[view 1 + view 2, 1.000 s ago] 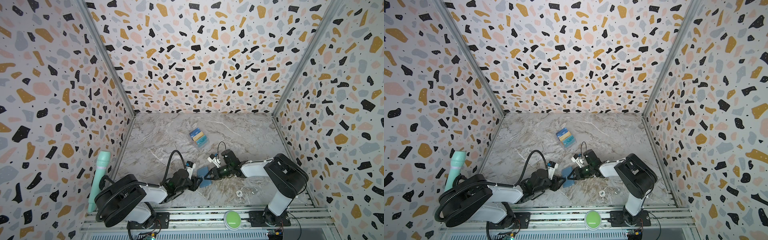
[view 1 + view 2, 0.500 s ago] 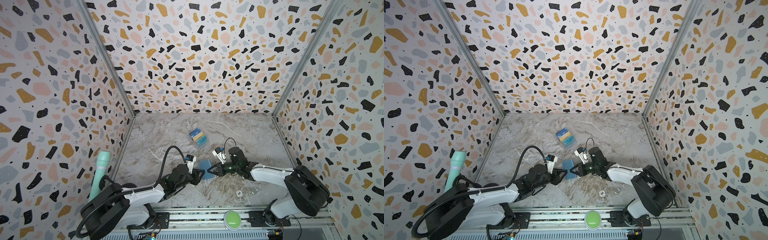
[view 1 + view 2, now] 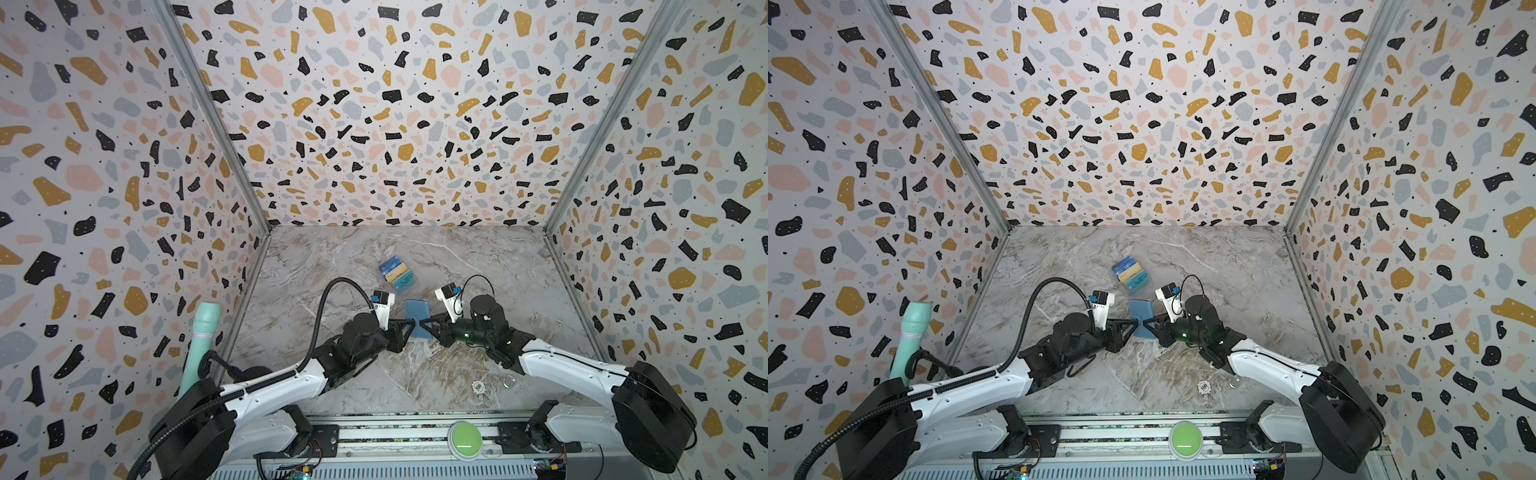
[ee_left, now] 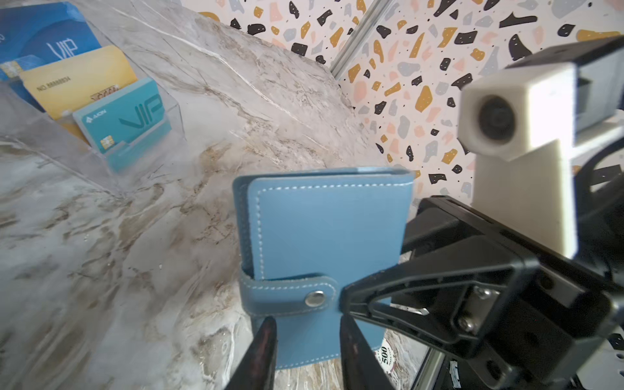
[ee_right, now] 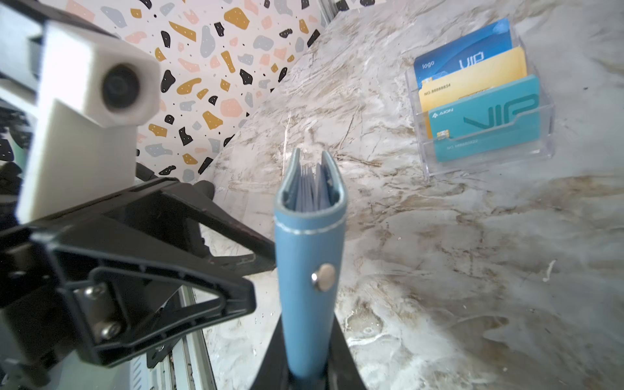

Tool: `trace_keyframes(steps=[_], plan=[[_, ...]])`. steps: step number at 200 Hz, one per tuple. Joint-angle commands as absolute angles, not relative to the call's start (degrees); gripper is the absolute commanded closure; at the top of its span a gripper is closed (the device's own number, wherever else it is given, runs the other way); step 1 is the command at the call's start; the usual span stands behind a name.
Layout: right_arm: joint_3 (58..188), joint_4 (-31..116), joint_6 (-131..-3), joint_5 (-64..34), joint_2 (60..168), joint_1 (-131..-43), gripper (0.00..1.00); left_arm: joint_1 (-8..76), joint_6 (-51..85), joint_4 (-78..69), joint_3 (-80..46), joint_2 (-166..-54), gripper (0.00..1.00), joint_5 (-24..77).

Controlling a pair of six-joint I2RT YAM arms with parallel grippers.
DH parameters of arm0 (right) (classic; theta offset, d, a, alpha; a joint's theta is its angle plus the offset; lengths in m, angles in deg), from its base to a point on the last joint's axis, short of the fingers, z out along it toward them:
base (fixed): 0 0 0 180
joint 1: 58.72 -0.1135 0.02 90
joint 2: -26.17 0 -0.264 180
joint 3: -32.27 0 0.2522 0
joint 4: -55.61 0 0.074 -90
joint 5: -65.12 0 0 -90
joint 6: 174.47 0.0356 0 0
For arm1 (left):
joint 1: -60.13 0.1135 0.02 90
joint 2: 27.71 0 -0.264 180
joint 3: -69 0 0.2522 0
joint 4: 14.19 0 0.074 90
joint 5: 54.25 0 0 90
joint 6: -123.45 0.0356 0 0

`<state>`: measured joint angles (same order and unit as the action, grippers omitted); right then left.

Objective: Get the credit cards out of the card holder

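- Left wrist view gives me the wallet (image 4: 320, 236) face-on. It is closed, its front cover is turned toward my left arm, and its strap (image 4: 290, 290) is snapped shut across that cover.
- Right wrist view looks at the spine, which faces my right arm. The far short end gapes a little, and I can see sleeve pages between the covers.
- Beyond that end sits a clear stand (image 5: 486, 169) with three cards (image 5: 472, 91) upright in its tiers, long sides level. The dark blue one is at the back, the yellow one in the middle and the teal one in front.
- Both top views put the wallet near the middle of the table (image 3: 332, 266), between the two grippers. It is on the rail side of the stand, near it but apart.
- Its long axis runs from the front rail toward the back wall, and the far short end points at the stand.
- My right gripper (image 5: 307, 341) is clamped on the wallet across its thickness, one finger on each cover, on the spine side.
- My left gripper (image 4: 305, 334) has its fingers apart with nothing between them. The tips sit at the front cover below the strap, and I cannot tell whether they touch it.
- I cannot tell whether the wallet's lower edge rests on the table.
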<state>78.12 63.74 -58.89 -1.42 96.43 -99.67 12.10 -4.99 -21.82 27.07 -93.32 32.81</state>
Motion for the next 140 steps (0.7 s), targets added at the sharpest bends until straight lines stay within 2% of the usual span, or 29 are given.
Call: trace_keyframes(steps=[1,66,140], plan=[[77.9,66.7,-60.0,-4.4,94.3,-100.3,1.0,12.0,-5.2,-21.2,25.4,-93.4,0.65,35.2],[77.7,66.7,-62.9,-6.3,93.3,-102.8,1.0,11.9,-4.4,-20.8,19.9,-96.8,0.58,32.3],[74.6,70.8,-63.0,-5.9,88.9,-103.4,1.0,12.0,-5.3,-19.1,18.3,-99.4,0.64,32.7]])
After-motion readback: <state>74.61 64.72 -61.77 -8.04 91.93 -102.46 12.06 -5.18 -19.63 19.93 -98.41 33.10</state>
